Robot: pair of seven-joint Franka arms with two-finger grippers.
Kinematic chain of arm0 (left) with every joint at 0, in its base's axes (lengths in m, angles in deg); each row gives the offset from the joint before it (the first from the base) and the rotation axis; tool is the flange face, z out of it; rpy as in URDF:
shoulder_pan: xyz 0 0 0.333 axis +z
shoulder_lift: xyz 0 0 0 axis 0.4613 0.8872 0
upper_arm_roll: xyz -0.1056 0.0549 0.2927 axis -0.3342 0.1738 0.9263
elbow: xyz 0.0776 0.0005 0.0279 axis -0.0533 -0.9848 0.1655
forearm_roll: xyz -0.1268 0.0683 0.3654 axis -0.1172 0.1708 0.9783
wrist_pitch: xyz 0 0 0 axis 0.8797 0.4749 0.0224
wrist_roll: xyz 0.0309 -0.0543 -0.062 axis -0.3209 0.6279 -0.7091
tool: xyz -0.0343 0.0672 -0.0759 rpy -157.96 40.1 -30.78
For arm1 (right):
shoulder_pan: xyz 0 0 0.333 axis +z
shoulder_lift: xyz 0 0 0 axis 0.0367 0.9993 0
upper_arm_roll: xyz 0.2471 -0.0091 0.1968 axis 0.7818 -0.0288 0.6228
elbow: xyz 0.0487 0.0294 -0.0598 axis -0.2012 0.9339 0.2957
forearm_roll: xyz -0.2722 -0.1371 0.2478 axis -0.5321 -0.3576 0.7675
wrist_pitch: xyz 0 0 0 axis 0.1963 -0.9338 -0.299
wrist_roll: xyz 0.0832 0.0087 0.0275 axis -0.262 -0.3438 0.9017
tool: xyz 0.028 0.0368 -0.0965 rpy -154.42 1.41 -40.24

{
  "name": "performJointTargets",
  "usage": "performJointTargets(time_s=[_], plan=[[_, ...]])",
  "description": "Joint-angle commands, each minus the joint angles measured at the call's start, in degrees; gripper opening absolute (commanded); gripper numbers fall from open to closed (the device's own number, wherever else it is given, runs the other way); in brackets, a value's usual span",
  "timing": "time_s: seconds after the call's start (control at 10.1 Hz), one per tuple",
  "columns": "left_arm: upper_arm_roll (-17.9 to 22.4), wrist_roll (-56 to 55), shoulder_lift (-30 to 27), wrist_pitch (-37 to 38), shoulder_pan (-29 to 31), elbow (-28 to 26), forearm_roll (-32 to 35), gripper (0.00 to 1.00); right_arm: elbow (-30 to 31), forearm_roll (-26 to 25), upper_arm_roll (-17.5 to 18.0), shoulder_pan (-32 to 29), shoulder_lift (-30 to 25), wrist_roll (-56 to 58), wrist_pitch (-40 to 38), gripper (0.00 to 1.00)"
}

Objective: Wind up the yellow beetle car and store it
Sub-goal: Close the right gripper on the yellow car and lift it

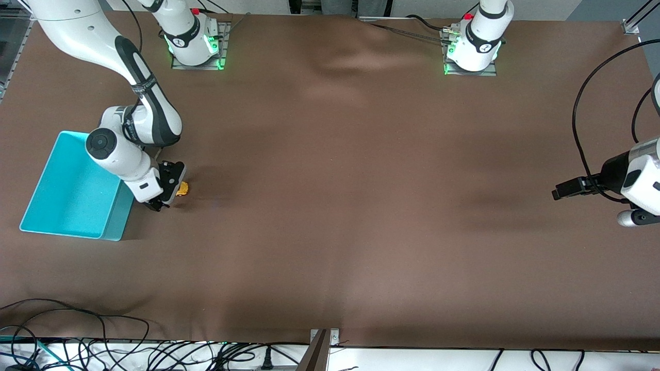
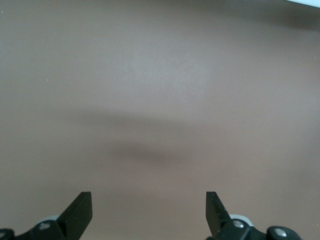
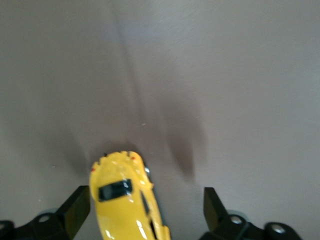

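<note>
The yellow beetle car (image 1: 182, 188) sits on the brown table beside the teal bin (image 1: 116, 218), at the right arm's end. My right gripper (image 1: 172, 191) is low over the car and open. In the right wrist view the car (image 3: 125, 197) lies between the open fingers (image 3: 77, 206), close to one finger and well apart from the other; I cannot tell whether it touches the near one. My right gripper (image 3: 147, 202) is not closed on it. My left gripper (image 1: 563, 189) waits open and empty over the table's left arm end; its wrist view shows the gripper (image 2: 149, 210) over bare cloth.
The teal bin is open-topped and empty, with the right arm's wrist over its edge. Brown cloth (image 1: 330, 206) covers the whole table. Cables lie along the table edge nearest the front camera (image 1: 103, 345).
</note>
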Motion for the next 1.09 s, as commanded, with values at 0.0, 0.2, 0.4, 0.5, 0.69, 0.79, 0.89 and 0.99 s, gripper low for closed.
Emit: performJointTargets(time_s=[0.0, 0.2, 0.4, 0.5, 0.69, 0.79, 0.89, 0.99], plan=[[0.2, 1.4, -0.1, 0.6, -0.1, 0.6, -0.9, 1.0, 2.1, -0.6, 0.3, -0.9, -1.0, 1.0, 1.2, 1.0], [0.1, 1.4, -0.1, 0.6, 0.0, 0.5, -0.9, 1.0, 2.2, -0.6, 0.3, -0.8, -1.5, 2.1, 0.9, 1.0], [0.2, 1.4, 0.2, 0.6, 0.1, 0.5, -1.0, 1.0, 2.4, -0.6, 0.3, -1.0, -1.5, 3.0, 1.0, 0.8], [0.2, 1.4, 0.4, 0.6, 0.1, 0.5, -1.0, 1.0, 2.4, -0.6, 0.3, -1.1, -1.6, 4.4, 1.0, 0.59], [0.2, 1.3, 0.8, 0.6, 0.1, 0.5, -1.0, 1.0, 3.2, -0.5, 0.1, -2.1, -1.6, 5.7, 0.8, 0.37], [0.2, 1.2, 0.8, 0.6, 0.1, 0.5, -1.0, 1.0, 3.4, -0.5, 0.0, -2.1, -1.7, 6.0, 0.8, 0.23], [0.2, 1.1, 0.8, 0.6, 0.0, 0.5, -1.0, 1.0, 3.3, -0.6, 0.0, -2.2, -2.2, 6.2, 0.7, 0.07], [0.2, 1.2, 0.8, 0.6, 0.1, 0.5, -1.0, 1.0, 3.1, -0.6, 0.1, -2.1, -3.2, 7.5, -0.1, 0.02]])
